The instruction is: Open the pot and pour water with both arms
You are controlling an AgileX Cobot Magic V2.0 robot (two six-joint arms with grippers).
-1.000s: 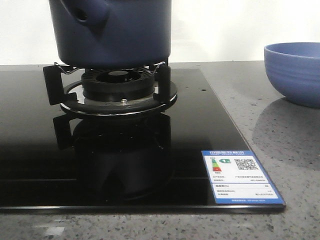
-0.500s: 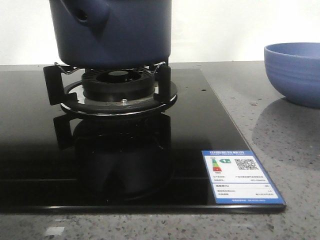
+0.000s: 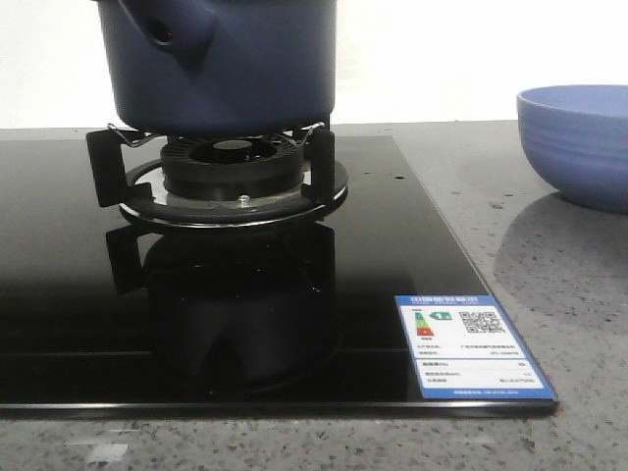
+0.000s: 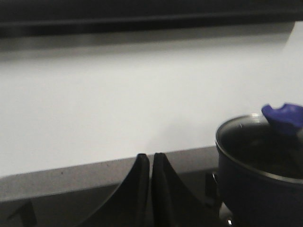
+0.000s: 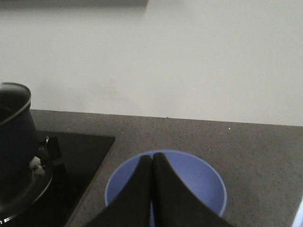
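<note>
The dark navy pot [image 3: 235, 64] sits on the burner grate of the black stove, its stubby hollow handle [image 3: 172, 27] pointing toward me and left. In the left wrist view the pot [image 4: 258, 189] wears a glass lid [image 4: 253, 142] with a blue knob [image 4: 284, 118]. My left gripper [image 4: 150, 157] is shut and empty, off to the side of the pot. My right gripper [image 5: 152, 157] is shut and empty, hovering above the light blue bowl [image 5: 199, 177]. The pot [image 5: 14, 132] shows at that view's edge. Neither gripper appears in the front view.
The light blue ribbed bowl [image 3: 579, 142] stands on the grey speckled counter to the right of the stove. The black glass cooktop [image 3: 59, 294] carries an energy label [image 3: 471, 345] at its near right corner. A white wall runs behind.
</note>
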